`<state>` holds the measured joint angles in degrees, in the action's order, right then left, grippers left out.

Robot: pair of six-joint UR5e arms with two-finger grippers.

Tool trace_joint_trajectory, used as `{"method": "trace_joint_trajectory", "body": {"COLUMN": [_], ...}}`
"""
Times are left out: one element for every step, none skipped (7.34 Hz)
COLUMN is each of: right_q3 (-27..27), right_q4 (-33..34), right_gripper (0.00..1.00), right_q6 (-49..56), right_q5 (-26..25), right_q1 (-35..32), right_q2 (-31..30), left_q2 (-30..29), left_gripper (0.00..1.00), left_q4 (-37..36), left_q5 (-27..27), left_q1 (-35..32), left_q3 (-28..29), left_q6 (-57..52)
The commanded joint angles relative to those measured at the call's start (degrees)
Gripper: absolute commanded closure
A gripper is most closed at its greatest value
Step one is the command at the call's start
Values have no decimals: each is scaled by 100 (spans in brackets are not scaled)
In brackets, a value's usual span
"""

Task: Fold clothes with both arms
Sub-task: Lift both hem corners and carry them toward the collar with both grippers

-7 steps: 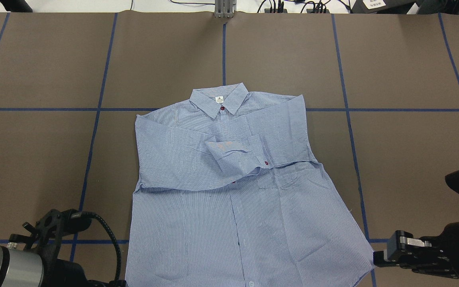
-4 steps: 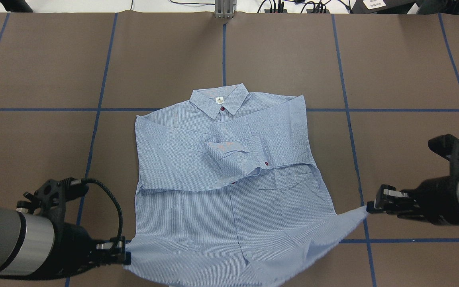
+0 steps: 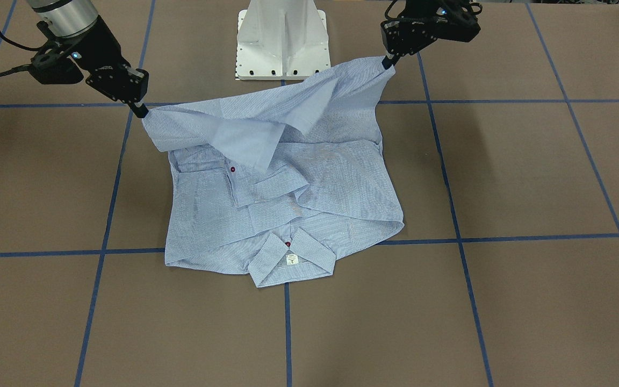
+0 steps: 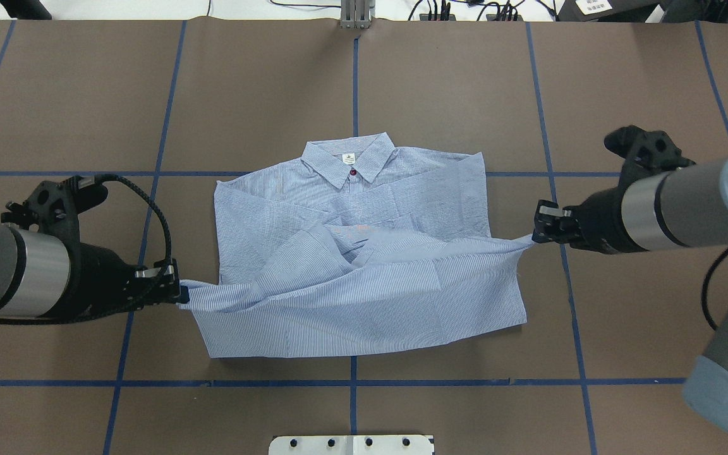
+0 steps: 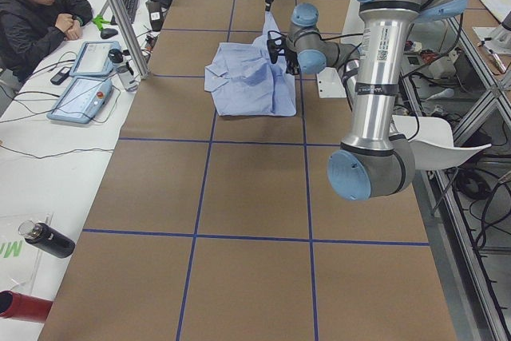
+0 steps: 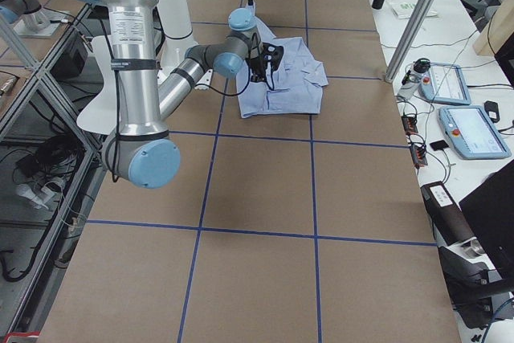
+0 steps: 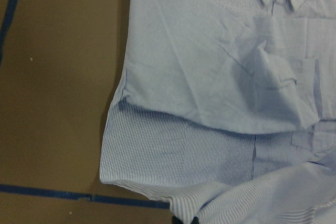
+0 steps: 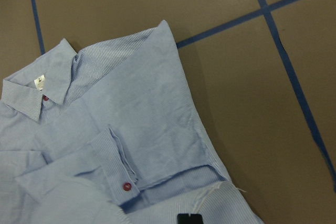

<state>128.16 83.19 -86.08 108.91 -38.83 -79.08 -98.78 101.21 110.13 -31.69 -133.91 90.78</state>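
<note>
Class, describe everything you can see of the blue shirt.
The shirt is light blue, finely white-striped cloth. It lies face up on the brown table, collar with white label and dark red button farthest from the robot, sleeves folded across the chest. The left gripper and right gripper each pinch a hem corner, lifted, so the lower part drapes over the sleeves.

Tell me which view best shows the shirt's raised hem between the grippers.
Exterior front-facing: the hem is lifted off the table, sagging between the left gripper and right gripper, both pinching its corners. Overhead flattens the lift; side views show it small and far; wrist views catch only slivers at their bottom edges.
</note>
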Motion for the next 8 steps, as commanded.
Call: {"method": "trace_joint_trajectory", "body": {"right_q3": [-107, -342, -458, -494, -642, -669, -800, -1106], "right_q4": [1111, 1095, 1086, 1086, 1051, 1050, 1042, 1042], "right_gripper": [100, 100, 100, 100, 100, 100, 100, 100], "right_q6": [187, 484, 687, 759, 794, 890, 961, 1092], "right_q5": [-10, -28, -19, -11, -19, 42, 34, 34], "right_q1": [-230, -256, -430, -537, -581, -808, -828, -828], "right_q2": [965, 982, 1000, 1026, 1096, 1192, 1193, 1167], "left_q2": [-579, -764, -914, -950, -1063, -1352, -1389, -1538], "left_gripper": [100, 100, 100, 100, 100, 100, 100, 100], "left_q4": [-4, 4, -4, -4, -4, -4, 13, 48], "left_q5": [0, -43, -122, -123, -132, -123, -132, -149], "left_q1": [-424, -460, -652, -802, -865, -1022, -1032, -1023], "left_q3": [556, 898, 980, 990, 1164, 1313, 1411, 1812], "left_q6": [-17, -25, -147, -349, -429, -456, -465, -474]}}
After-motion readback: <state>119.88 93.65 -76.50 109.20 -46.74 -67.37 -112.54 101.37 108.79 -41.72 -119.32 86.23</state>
